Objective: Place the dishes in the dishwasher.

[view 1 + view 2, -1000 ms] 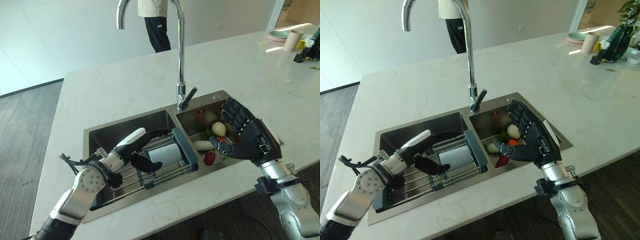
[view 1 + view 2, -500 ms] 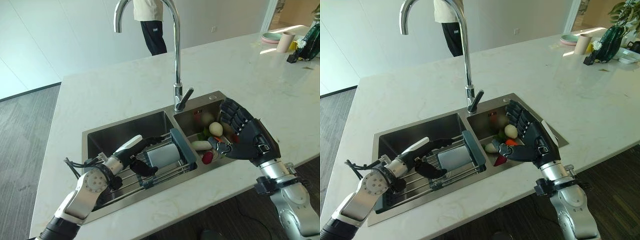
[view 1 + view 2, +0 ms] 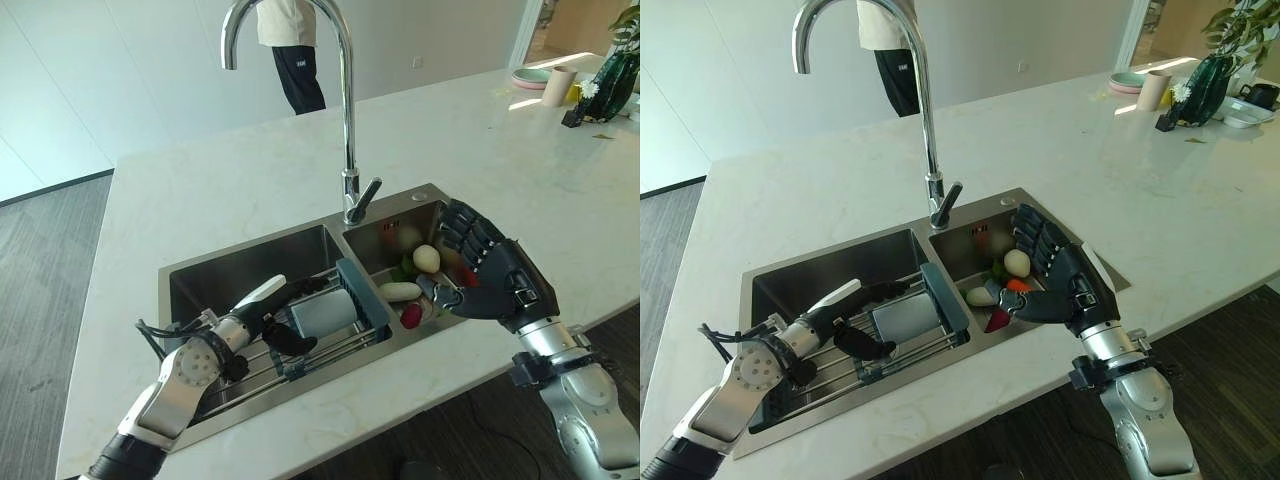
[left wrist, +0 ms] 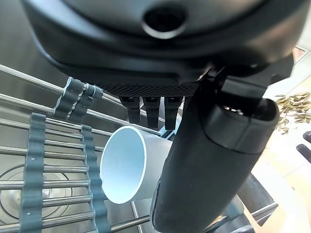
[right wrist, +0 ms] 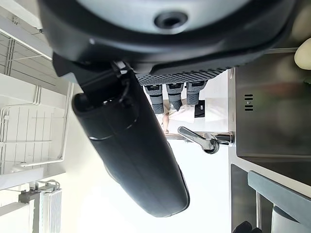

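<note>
Left hand (image 3: 262, 306) open around white cup (image 3: 322, 311) lying on sink (image 3: 250, 258) rack (image 3: 345, 335); right hand (image 3: 497, 280) open over vegetables (image 3: 412, 275) at 3 o'clock

I see bright, even daylight over counter (image 3: 230, 190). Hard sun patch at its far right corner. Glare streaks along faucet (image 3: 345, 100). Sink (image 3: 250, 265) walls darker, left basin shaded. In left wrist view, left hand (image 4: 160, 43) near-black against lit white cup (image 4: 124, 170). Right wrist view backlit, background washed pale.
</note>
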You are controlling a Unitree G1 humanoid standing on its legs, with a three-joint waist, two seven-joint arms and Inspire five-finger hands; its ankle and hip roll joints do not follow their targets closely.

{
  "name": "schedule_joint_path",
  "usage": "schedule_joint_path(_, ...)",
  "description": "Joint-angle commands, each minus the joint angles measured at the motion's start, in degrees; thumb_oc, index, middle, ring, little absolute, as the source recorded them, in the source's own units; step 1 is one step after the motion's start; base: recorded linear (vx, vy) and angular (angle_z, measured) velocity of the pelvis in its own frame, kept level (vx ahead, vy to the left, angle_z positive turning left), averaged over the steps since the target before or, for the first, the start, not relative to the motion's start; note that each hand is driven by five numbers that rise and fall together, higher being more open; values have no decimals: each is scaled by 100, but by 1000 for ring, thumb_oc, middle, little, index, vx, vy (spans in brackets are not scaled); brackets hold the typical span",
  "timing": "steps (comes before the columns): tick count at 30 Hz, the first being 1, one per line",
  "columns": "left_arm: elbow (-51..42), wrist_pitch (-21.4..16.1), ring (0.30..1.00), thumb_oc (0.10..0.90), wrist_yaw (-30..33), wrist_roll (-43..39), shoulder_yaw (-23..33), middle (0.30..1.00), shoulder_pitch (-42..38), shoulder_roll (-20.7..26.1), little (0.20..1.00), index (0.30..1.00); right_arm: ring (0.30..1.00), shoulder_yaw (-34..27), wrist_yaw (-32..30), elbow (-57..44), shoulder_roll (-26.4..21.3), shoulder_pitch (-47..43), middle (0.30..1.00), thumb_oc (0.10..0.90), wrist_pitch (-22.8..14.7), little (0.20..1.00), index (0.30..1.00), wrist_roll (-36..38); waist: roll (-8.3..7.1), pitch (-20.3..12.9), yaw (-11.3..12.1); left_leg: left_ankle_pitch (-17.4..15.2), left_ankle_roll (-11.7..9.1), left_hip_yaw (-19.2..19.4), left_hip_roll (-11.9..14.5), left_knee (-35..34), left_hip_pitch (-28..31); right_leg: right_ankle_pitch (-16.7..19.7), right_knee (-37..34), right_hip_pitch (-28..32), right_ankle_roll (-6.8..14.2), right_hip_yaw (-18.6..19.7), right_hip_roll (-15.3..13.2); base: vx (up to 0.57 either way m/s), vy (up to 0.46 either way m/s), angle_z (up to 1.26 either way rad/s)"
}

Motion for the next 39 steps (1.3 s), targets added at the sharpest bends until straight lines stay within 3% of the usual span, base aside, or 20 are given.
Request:
schedule_joint_path(1,-176,-258,900,800,382,89,-30,900,-906,-25,900,900,900,-265,24,-512,31,-779,900,800,-477,900,900,-20,35,-28,-110,-1501,85,53,77,550,473,-644,5,183,385,-46,28,0,0,0)
schedule_joint_path(13,65,-78,900,800,545,275,-131,900,-962,-150,900,900,900,-262,138,-521,58,-788,900,800,-422,900,900,-38,-15,-13,-147,-1482,112,94,64,550,490,-596,5,164,369,8,59,8,6,-7)
schedule_joint_path(28,345,513,900,800,973,205,-93,900,-908,-399,900,900,900,-212,190,-504,93,-814,900,800,-336,900,900,-105,-74,0,-125,-1491,129,114,55,550,510,-594,5,173,365,1,70,-5,-3,0)
schedule_joint_path(39,359,625,900,800,1085,105,-189,900,-935,-513,900,900,900,-143,152,-541,96,-840,900,800,-307,900,900,-128,-73,16,-150,-1537,138,140,67,550,554,-625,5,198,375,21,93,-6,-4,0)
